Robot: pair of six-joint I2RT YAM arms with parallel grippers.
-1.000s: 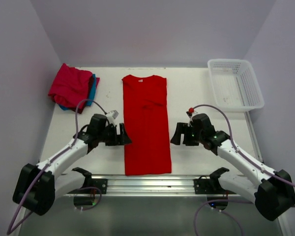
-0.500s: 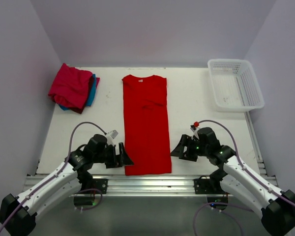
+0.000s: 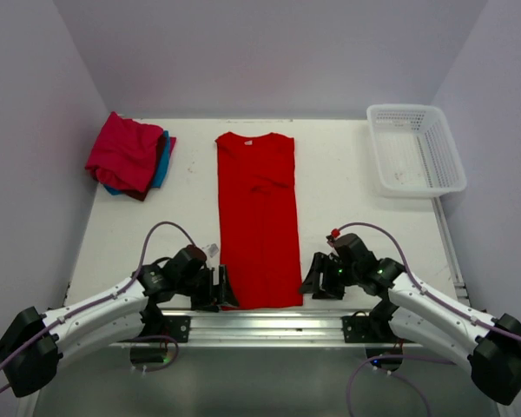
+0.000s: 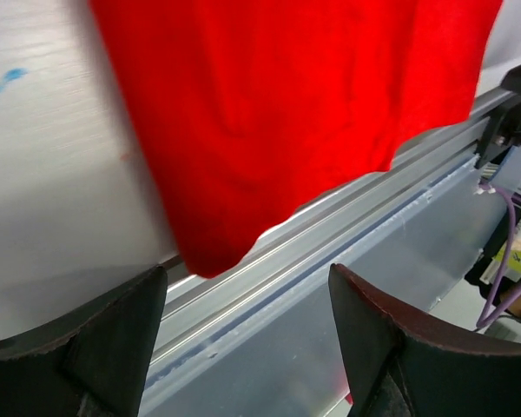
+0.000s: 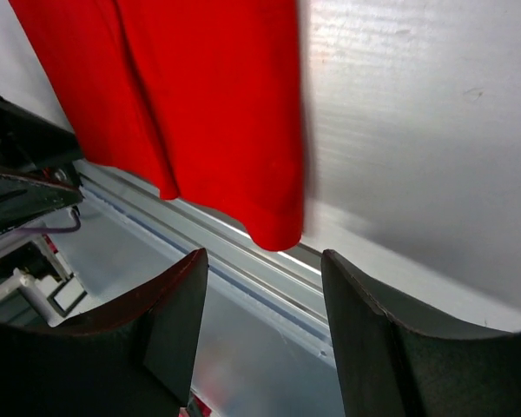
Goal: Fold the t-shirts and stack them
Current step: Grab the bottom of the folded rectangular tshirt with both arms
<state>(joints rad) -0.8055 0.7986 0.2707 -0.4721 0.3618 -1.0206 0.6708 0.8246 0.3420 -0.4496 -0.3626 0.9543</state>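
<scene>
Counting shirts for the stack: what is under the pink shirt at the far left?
A teal shirt shows at the right edge under the pink shirt; most of it is covered, and a dark maroon edge also shows beside it.

- Soft, even overhead light is filling the top view; the desk (image 3: 347, 191) is showing only faint, soft-edged shadows.
- The red t-shirt (image 3: 256, 217) is saturating, which is flattening its fold detail.
- In both wrist views, motion blur is smearing the shirt's edges and streaking the desk surface.
- The left fingers (image 4: 95, 347) and right fingers (image 5: 391, 347) are appearing dark, underexposed and slightly soft in the foreground.
- Pale glare is washing over the rail (image 4: 330, 234).
</scene>
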